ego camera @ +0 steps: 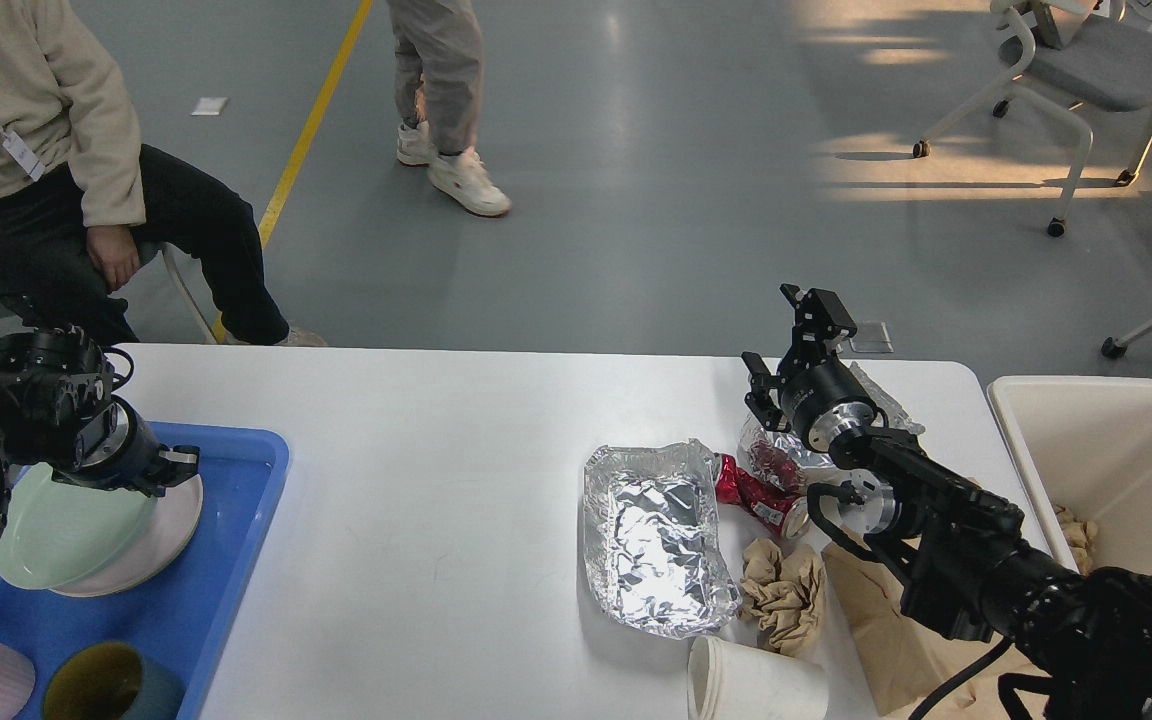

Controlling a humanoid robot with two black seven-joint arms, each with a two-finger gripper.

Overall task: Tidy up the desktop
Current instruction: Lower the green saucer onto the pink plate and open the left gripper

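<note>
white desktop (436,480) with one foil tray (658,540), one paper cup (756,685), right pincer (786,340) spread

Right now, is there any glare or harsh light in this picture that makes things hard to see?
Head view: the foil tray throws bright crumpled reflections; warm sunlight patches with chair shadows fall on the floor at upper right; the desktop is evenly lit and matte, with no glare; the right gripper and left gripper are dark, their detail hard to read.
</note>
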